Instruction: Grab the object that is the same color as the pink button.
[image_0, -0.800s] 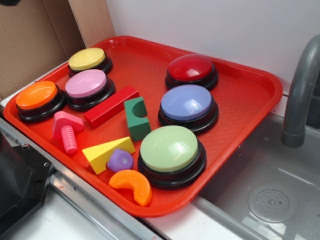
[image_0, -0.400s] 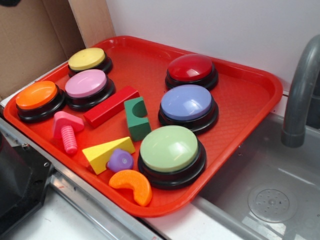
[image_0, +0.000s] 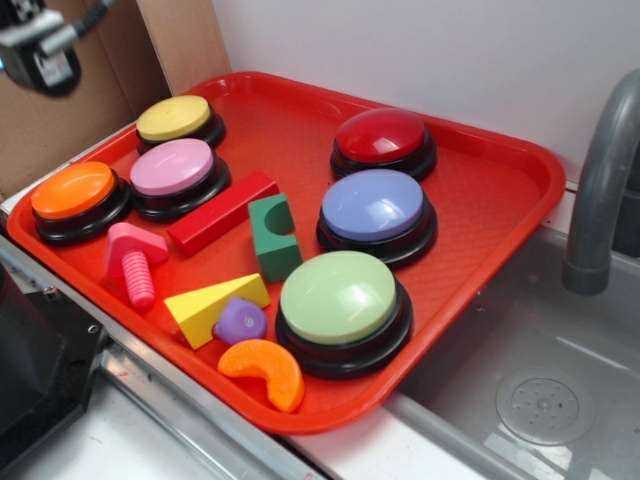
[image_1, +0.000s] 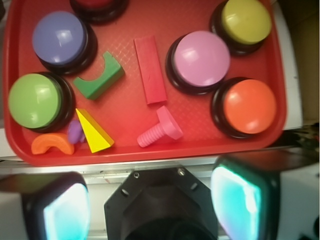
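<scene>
The pink bolt, the object (image_0: 133, 260), lies on its side near the front left rim of the red tray (image_0: 480, 200). The pink button (image_0: 172, 168) stands just behind it, between the orange and yellow buttons. Part of my gripper (image_0: 38, 50) shows high in the top left corner, well above and left of the tray. In the wrist view the bolt (image_1: 161, 127) and pink button (image_1: 201, 59) lie ahead of my gripper (image_1: 152, 197). Its two fingers (image_1: 240, 200) stand wide apart, open, with nothing between them.
Also on the tray are an orange button (image_0: 73, 192), yellow button (image_0: 175, 119), red button (image_0: 381, 136), blue button (image_0: 374, 206), green button (image_0: 338, 298), red block (image_0: 222, 212), green block (image_0: 272, 236), yellow wedge (image_0: 213, 308), purple ball (image_0: 241, 321) and orange arch (image_0: 265, 370). A grey faucet (image_0: 600, 190) and a sink (image_0: 540, 400) are at the right.
My gripper has come into the exterior view at the top left corner, where earlier only cardboard showed. Nothing on the tray has moved.
</scene>
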